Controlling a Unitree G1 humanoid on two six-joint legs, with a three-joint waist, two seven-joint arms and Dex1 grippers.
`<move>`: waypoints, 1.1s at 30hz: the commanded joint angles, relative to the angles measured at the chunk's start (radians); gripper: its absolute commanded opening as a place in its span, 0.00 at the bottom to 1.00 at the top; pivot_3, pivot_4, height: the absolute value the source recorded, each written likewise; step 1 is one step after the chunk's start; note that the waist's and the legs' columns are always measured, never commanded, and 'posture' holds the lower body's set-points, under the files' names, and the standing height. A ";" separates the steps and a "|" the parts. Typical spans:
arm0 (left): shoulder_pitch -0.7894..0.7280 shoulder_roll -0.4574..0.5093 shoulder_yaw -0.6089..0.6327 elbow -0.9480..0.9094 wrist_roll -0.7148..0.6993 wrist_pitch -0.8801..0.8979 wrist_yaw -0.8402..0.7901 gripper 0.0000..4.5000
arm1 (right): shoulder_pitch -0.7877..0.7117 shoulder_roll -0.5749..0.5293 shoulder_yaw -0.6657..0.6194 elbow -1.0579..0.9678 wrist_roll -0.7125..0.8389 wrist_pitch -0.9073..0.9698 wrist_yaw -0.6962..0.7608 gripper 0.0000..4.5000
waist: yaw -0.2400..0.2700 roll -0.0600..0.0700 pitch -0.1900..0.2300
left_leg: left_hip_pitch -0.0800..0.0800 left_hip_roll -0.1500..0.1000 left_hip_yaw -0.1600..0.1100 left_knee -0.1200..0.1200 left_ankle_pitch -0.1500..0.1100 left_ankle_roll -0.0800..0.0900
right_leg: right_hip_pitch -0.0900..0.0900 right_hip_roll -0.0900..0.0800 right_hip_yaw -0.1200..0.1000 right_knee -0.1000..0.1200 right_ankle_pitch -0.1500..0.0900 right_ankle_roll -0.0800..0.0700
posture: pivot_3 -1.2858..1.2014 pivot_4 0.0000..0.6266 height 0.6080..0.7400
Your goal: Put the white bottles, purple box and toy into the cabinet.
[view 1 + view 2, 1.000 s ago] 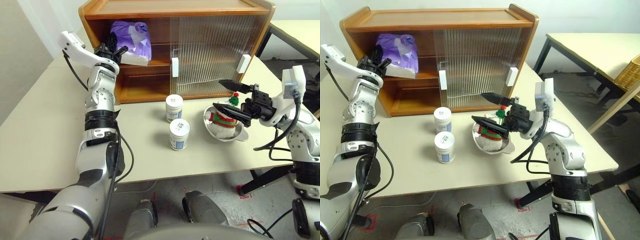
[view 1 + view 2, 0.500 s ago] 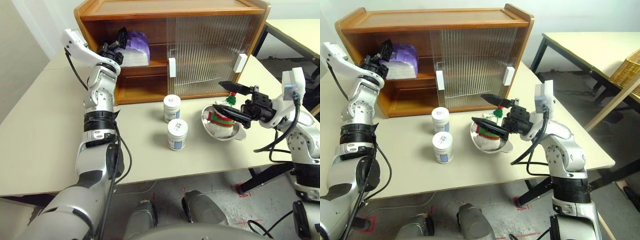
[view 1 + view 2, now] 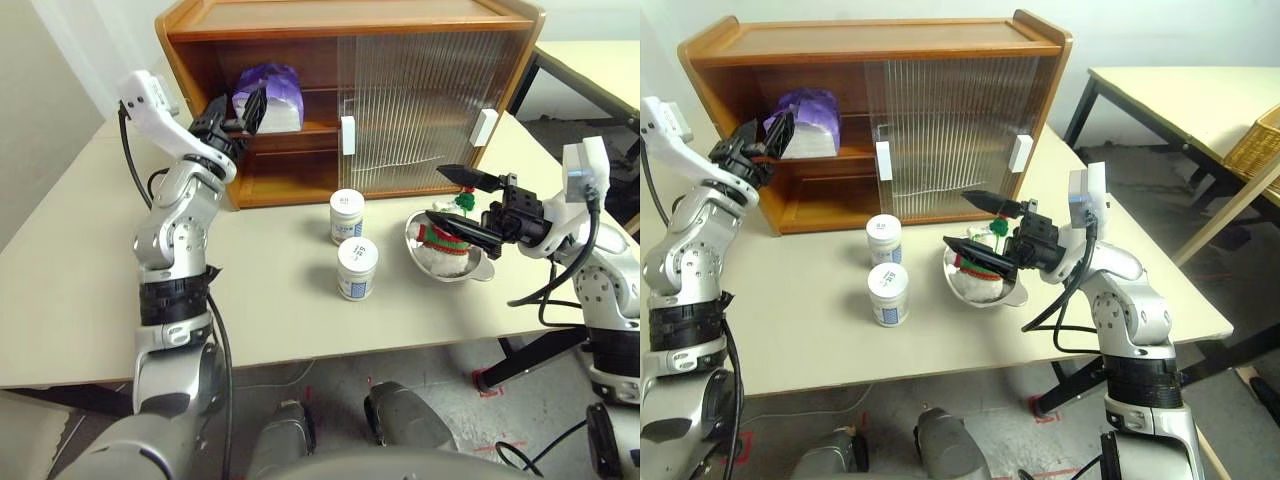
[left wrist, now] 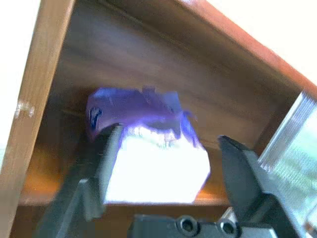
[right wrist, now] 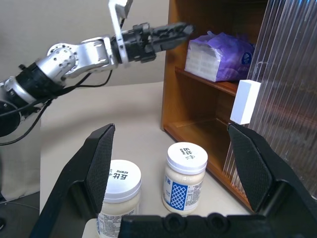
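Tabletop holds bottles (image 3: 347,216) and toy (image 3: 447,240); box (image 3: 268,97) shelved, left end effector (image 3: 234,110) open, right end effector (image 3: 455,199) open above toy.

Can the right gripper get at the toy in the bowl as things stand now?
Probably yes. The right gripper is open and sits right at the toy, which lies uncovered in the steel bowl; nothing stands between them.

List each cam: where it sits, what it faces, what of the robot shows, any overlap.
Head stereo pair: looks forward and down at the table and cabinet; both arms show.
Left wrist: faces the purple box on the shelf; left gripper fingers frame it.
Right wrist: faces the white bottles; right gripper open.
Shared: purple box, cabinet.
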 commanded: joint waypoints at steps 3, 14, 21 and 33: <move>0.034 0.014 -0.055 -0.011 0.014 0.032 -0.070 0.48 | -0.005 -0.005 0.004 0.000 0.011 0.010 0.015 1.00 | 0.012 0.000 0.000 | 0.000 0.002 -0.002 0.000 -0.005 -0.009 | 0.000 -0.002 0.002 0.000 0.000 0.000 | 0.40 0.07 1.00; -0.103 0.017 -0.103 0.230 0.122 -0.026 -0.113 0.01 | 0.005 -0.017 -0.011 -0.012 0.011 0.010 0.014 1.00 | 0.019 0.000 0.000 | -0.002 0.004 -0.004 -0.003 -0.005 -0.007 | -0.003 -0.007 0.003 0.000 -0.001 -0.004 | 0.38 0.05 1.00; -0.255 0.004 -0.109 0.465 0.182 -0.108 -0.147 0.01 | 0.007 -0.025 -0.016 -0.014 0.012 0.008 0.011 1.00 | 0.008 0.000 0.000 | -0.003 0.004 -0.003 -0.004 -0.005 -0.003 | -0.004 -0.006 0.002 -0.001 -0.003 -0.004 | 0.38 0.05 1.00; -0.301 -0.035 -0.056 0.493 0.142 -0.119 -0.166 0.01 | 0.020 -0.018 -0.018 -0.033 0.017 0.016 -0.007 1.00 | -0.013 -0.001 0.000 | -0.006 0.003 -0.003 -0.002 -0.007 0.000 | -0.004 -0.002 0.001 -0.001 -0.007 0.002 | 0.38 0.05 1.00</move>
